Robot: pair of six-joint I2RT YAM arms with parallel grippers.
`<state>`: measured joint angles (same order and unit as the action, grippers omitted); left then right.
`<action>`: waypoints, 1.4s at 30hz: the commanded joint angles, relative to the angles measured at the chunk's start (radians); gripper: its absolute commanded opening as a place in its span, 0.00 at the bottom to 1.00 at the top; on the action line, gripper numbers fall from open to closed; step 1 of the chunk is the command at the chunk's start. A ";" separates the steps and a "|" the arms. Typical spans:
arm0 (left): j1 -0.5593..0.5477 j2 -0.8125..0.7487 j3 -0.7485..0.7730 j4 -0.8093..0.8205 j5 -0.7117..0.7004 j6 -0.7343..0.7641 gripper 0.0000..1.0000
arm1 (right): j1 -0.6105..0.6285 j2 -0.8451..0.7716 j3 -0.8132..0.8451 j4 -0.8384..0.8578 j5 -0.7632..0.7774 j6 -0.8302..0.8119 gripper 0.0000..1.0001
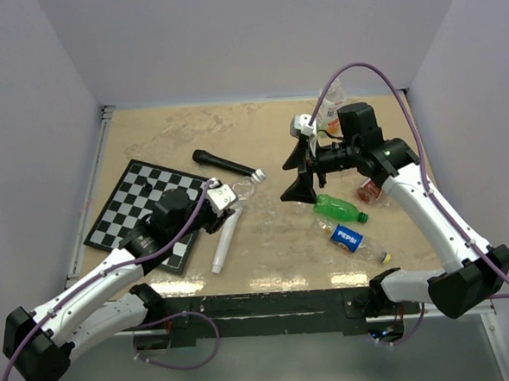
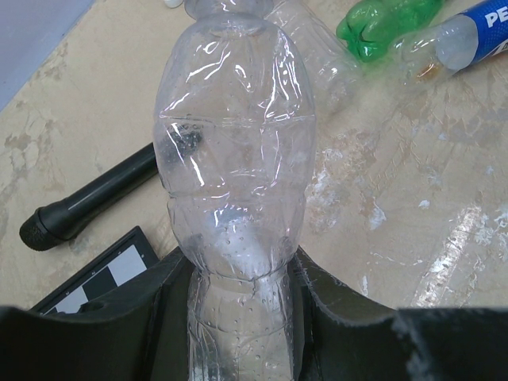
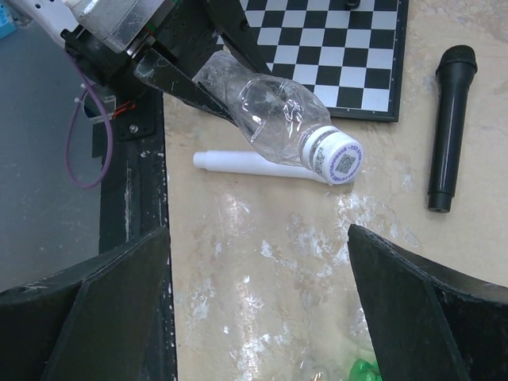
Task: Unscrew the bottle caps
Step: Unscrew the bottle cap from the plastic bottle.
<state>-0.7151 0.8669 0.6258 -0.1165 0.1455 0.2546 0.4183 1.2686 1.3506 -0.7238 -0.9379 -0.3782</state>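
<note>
Holding the clear bottle (image 2: pixel 234 159) above the table (image 3: pixel 262 262): left fingers (image 2: pixel 147 317) pinch its lower body from both sides, closed down onto the plastic. The long axis runs from that grip toward the right side, with the white cap (image 3: pixel 333 156) at the free end. Right fingers (image 3: pixel 103 302) are spread fully wide, holding and touching nothing. The cap lies ahead of them, right of the gap's centre and apart from both. Height offset is hard to judge here.

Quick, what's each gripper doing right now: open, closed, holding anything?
Left gripper: closed on the clear bottle.
Right gripper: open, holding nothing.
</note>
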 commanded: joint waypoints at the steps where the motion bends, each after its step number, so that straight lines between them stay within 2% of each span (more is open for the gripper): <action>1: -0.003 0.001 0.008 0.048 0.017 0.011 0.00 | -0.004 -0.003 -0.001 0.026 -0.036 0.019 0.98; 38: -0.003 0.007 0.008 0.048 0.031 0.011 0.00 | -0.013 0.040 0.041 0.026 -0.079 0.061 0.98; 42: -0.004 0.009 0.008 0.048 0.035 0.009 0.00 | -0.013 0.070 0.068 0.046 -0.091 0.102 0.98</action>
<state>-0.7147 0.8753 0.6258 -0.1165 0.1558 0.2546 0.4103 1.3144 1.3582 -0.7177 -0.9890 -0.3279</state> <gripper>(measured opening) 0.459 0.982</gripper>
